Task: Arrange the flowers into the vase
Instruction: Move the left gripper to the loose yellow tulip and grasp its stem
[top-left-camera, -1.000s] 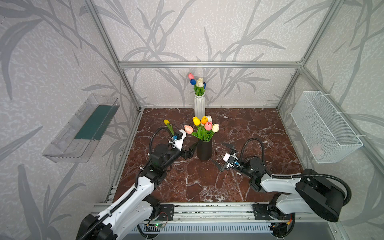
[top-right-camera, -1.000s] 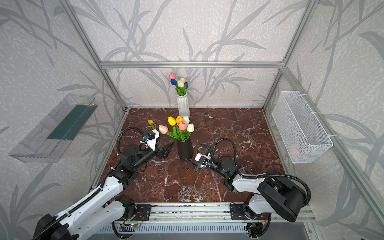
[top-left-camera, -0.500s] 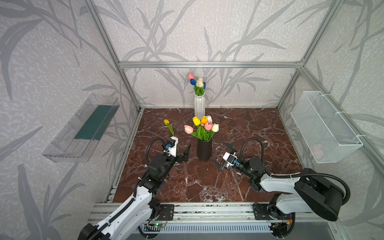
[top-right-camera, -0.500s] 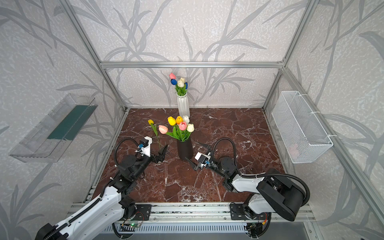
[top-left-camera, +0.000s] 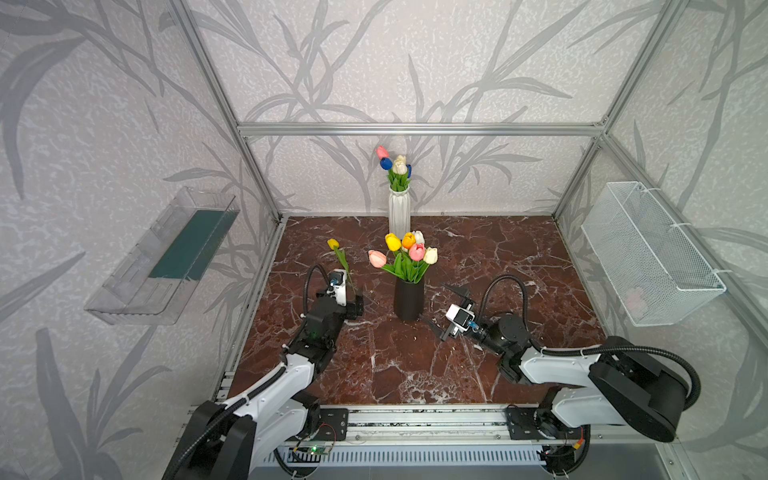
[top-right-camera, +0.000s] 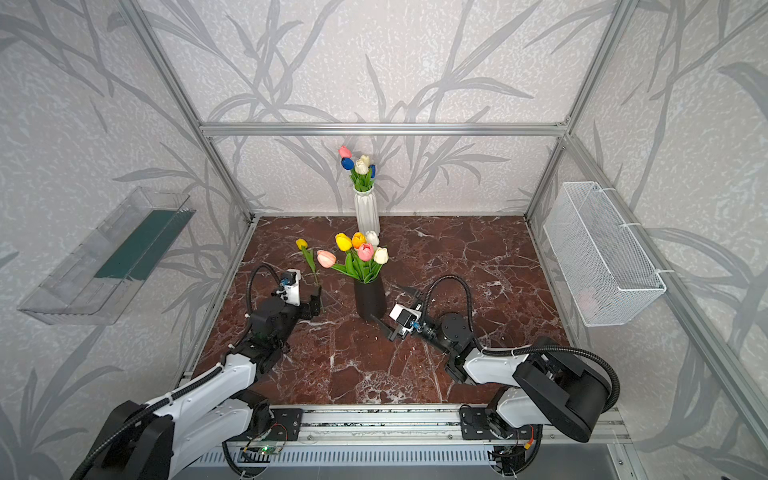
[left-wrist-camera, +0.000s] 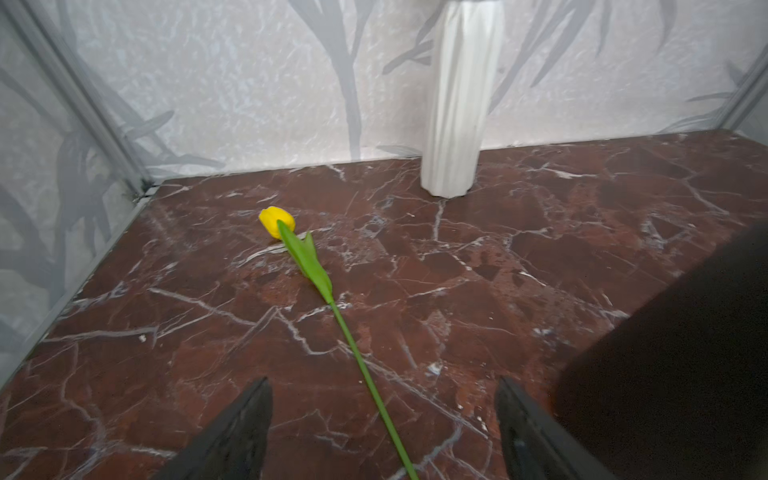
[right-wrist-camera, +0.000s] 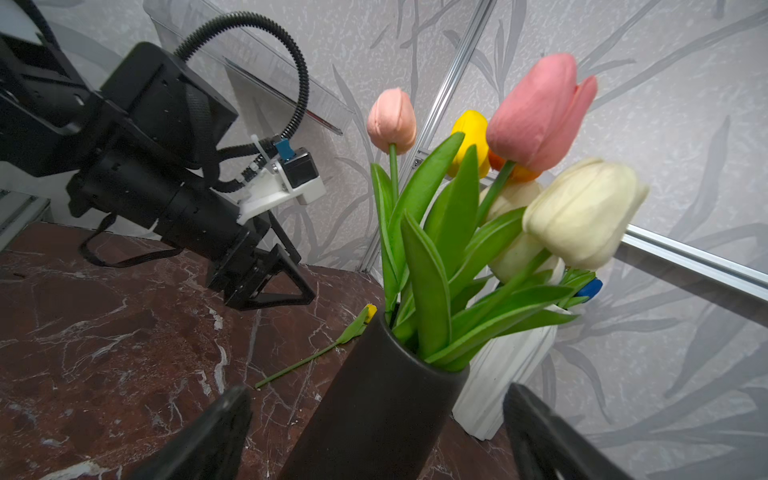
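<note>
One yellow flower (top-left-camera: 333, 244) lies flat on the marble floor, left of the black vase (top-left-camera: 409, 300). Its thin green stem (left-wrist-camera: 365, 374) lies well below the wide-apart fingers of my left gripper (left-wrist-camera: 382, 380), which touch nothing. In both top views the left gripper (top-left-camera: 360, 302) hovers above the table near the stem's near end. The black vase holds several flowers (top-left-camera: 405, 249) with pink, yellow, orange and white heads (right-wrist-camera: 540, 116). My right gripper (top-left-camera: 434, 302) stands open just right of this vase (right-wrist-camera: 374, 407), fingers either side and apart from it.
A white ribbed vase (top-left-camera: 399, 212) with pink, blue and white tulips stands at the back wall. A clear plastic shelf (top-left-camera: 166, 257) hangs on the left wall. A white wire basket (top-left-camera: 648, 253) hangs on the right wall. Aluminium frame posts edge the floor.
My left gripper has drawn back from the black vase toward the left and now hovers above the yellow flower's stem. The right arm has not moved.
</note>
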